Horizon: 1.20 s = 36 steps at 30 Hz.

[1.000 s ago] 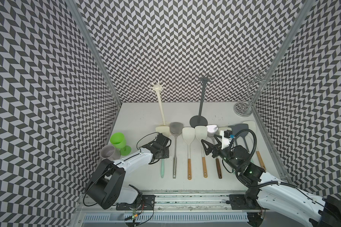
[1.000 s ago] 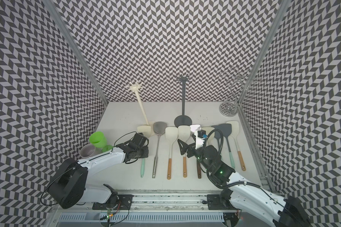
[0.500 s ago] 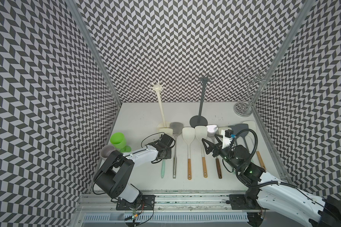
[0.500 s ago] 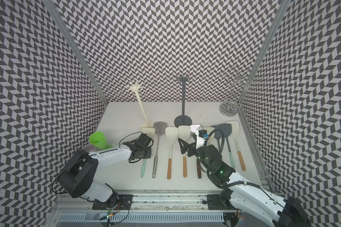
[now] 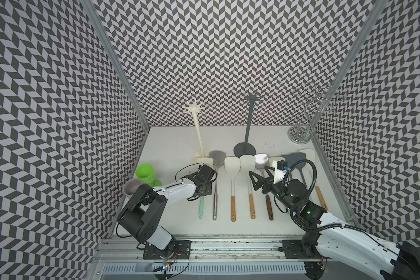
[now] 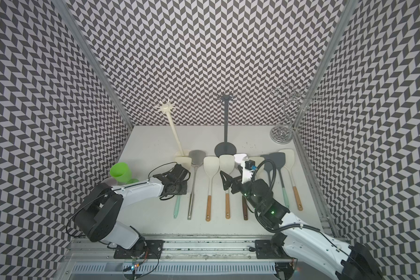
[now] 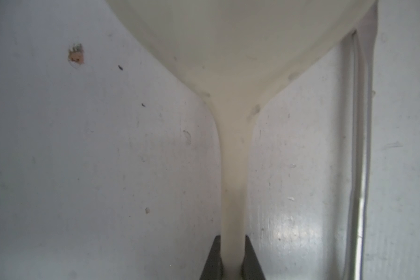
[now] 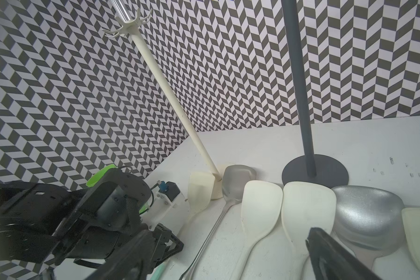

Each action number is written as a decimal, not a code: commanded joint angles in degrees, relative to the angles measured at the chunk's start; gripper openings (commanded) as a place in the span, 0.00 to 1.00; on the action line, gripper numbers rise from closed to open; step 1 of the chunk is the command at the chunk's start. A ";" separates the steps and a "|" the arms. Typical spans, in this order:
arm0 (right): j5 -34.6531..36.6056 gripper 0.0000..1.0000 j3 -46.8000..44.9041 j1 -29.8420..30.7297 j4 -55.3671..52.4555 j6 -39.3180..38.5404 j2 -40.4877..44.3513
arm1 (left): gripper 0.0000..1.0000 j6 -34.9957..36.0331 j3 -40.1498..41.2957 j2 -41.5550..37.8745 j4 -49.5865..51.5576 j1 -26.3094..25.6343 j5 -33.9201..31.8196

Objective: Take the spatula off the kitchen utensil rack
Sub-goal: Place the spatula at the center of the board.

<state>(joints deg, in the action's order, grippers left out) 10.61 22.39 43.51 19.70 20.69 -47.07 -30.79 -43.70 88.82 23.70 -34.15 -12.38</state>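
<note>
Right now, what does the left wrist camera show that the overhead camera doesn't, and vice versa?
Only the left wrist view: the grip up close, the left gripper shut on the thin neck of the cream spatula. Only a top view: the white rack, the dark rack, the wire rack, the green cup, the row of other utensils and the open right gripper. Both: the cream spatula, the steel handle beside it and the pale table.

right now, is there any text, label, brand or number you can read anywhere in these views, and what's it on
No text, label, brand or number can be read in any view.
Some dark marks on the table near the grey rack: too small to read, possibly only scuffs.
The cream spatula in the shut left gripper: no print shows on it.
</note>
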 commanded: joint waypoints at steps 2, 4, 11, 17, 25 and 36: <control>-0.26 1.00 -0.33 -0.41 3.02 0.52 0.10 | 0.12 -0.97 1.19 2.11 0.03 0.05 -1.15; -0.17 1.00 -0.33 -0.53 2.98 0.52 -0.02 | 0.15 -0.95 1.25 1.98 0.18 0.05 -1.07; -0.38 1.00 -0.51 -0.61 3.10 0.74 0.26 | 0.24 -1.13 1.38 1.24 0.61 0.04 -1.23; -0.48 1.00 -0.51 -0.66 3.15 0.70 0.17 | 0.26 -1.48 1.48 -0.33 1.17 0.05 -1.75; -1.40 1.00 -0.51 -0.70 2.97 -1.10 1.09 | 0.39 -2.11 1.55 -7.41 1.85 -0.04 -1.94; -7.43 1.00 1.65 -0.62 -0.35 -3.12 7.09 | 0.60 -2.08 -1.12 -22.82 1.08 -1.90 1.23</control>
<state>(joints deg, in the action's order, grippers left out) 6.42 22.35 43.20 18.48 18.44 -42.59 -32.95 -42.41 69.78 25.34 -35.03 -12.78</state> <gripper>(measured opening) 0.992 0.589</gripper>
